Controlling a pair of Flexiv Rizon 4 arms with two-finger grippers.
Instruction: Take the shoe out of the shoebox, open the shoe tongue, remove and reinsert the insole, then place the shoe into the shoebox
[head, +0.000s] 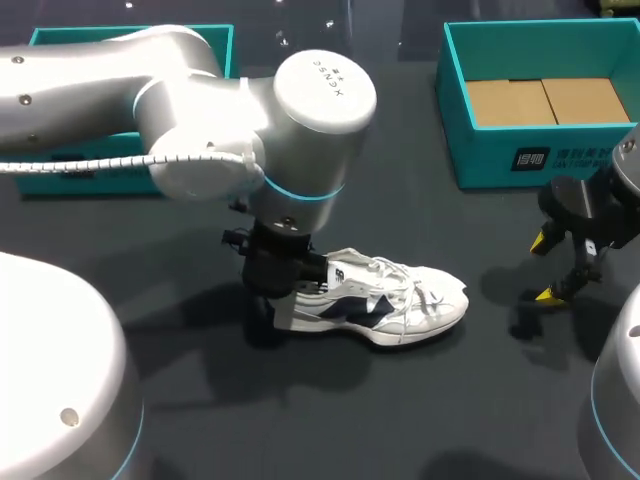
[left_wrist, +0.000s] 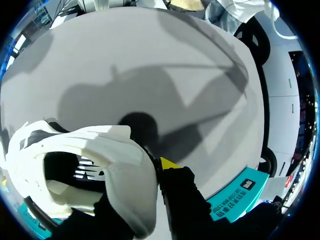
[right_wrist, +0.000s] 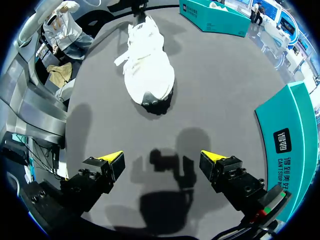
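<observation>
At the shoe (head: 405, 300) heel, the left end effector (head: 283, 312) clamps, pointing down.

A black printed mark stands on the teal shoebox's (head: 580, 160) front wall. Small grey lettering sits upside down on the left arm's (head: 325, 90) round cap.

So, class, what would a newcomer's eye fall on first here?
The white shoe lying mid-table, with the left gripper clamped on its heel. Then the right gripper, open and empty beyond the toe, and the teal shoebox at the far right corner.
</observation>
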